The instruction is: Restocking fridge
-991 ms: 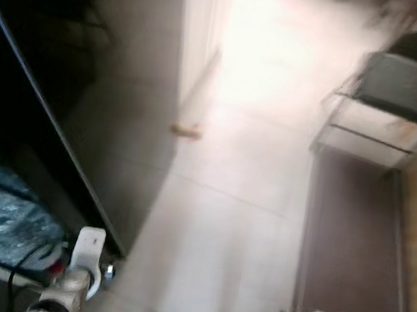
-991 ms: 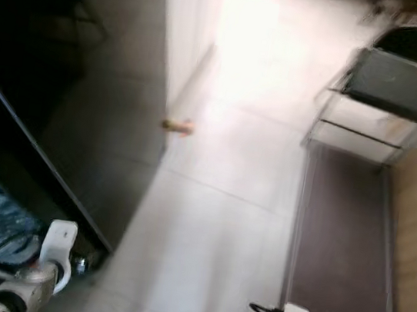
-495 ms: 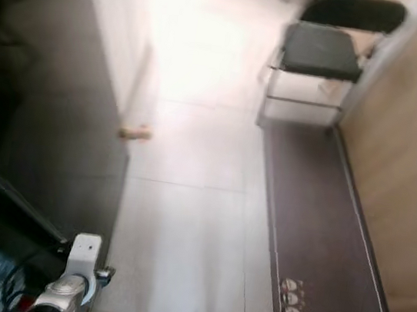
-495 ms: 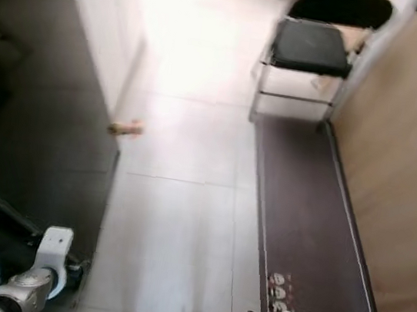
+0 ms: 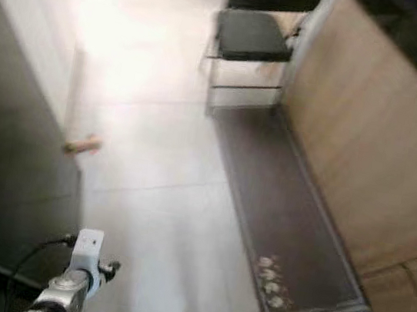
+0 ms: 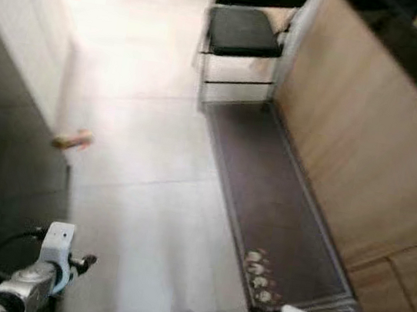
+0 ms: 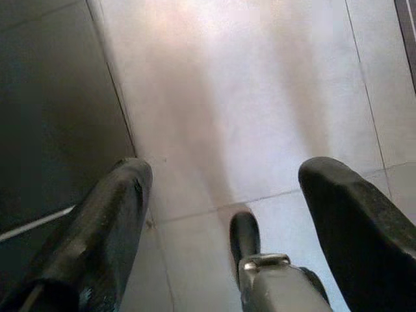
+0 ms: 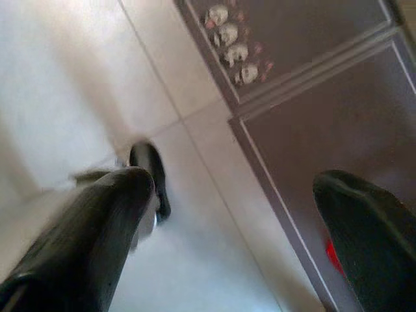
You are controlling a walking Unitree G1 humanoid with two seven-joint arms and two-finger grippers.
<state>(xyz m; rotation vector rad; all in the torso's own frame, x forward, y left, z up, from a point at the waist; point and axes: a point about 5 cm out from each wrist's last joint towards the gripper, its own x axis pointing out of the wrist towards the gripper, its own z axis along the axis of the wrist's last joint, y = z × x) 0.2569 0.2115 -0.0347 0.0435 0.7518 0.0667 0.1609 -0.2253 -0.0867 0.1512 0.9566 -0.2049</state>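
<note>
Fridge: you cannot tell whether the dark glossy panel (image 5: 4, 174) along the robot's left is it; no other candidate is legible.

Eye views give you one black folding chair (image 5: 253, 34) with a padded seat, standing ahead at the end of a wooden counter front (image 5: 365, 147) on the right, and one small tan object (image 5: 82, 144) lying on the pale tiled floor (image 5: 153, 218).

The wrist views add detail. The left hand (image 7: 224, 175) has its fingers spread wide, holding nothing, above the tiles. The right hand (image 8: 237, 188) is likewise spread and empty, over a brown bordered mat (image 8: 305, 104) bearing four pale round motifs (image 8: 231, 42).
</note>
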